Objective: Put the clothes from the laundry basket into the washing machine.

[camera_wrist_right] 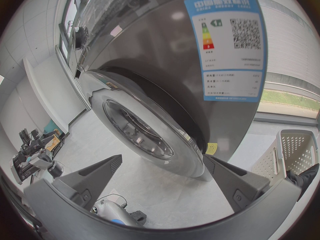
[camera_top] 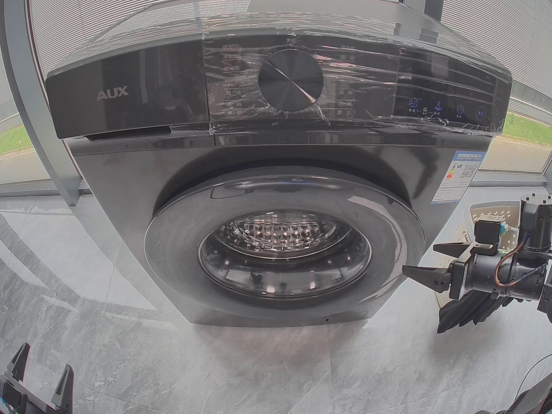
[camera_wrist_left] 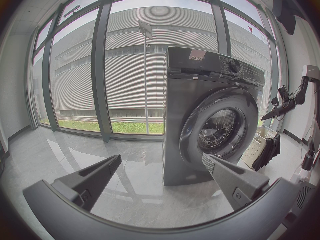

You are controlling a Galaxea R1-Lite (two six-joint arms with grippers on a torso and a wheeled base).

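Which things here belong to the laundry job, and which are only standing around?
Job: washing machine, its closed door, laundry basket, dark clothes hanging over the basket's rim.
Only around: energy label, windows, floor.

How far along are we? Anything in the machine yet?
Nothing looks done: the washing machine door is shut and dark clothes hang over the rim of the laundry basket. In hand: the right gripper, open and empty, sits by the door's right edge. The left gripper is open, low. Left: open the door, load the clothes.
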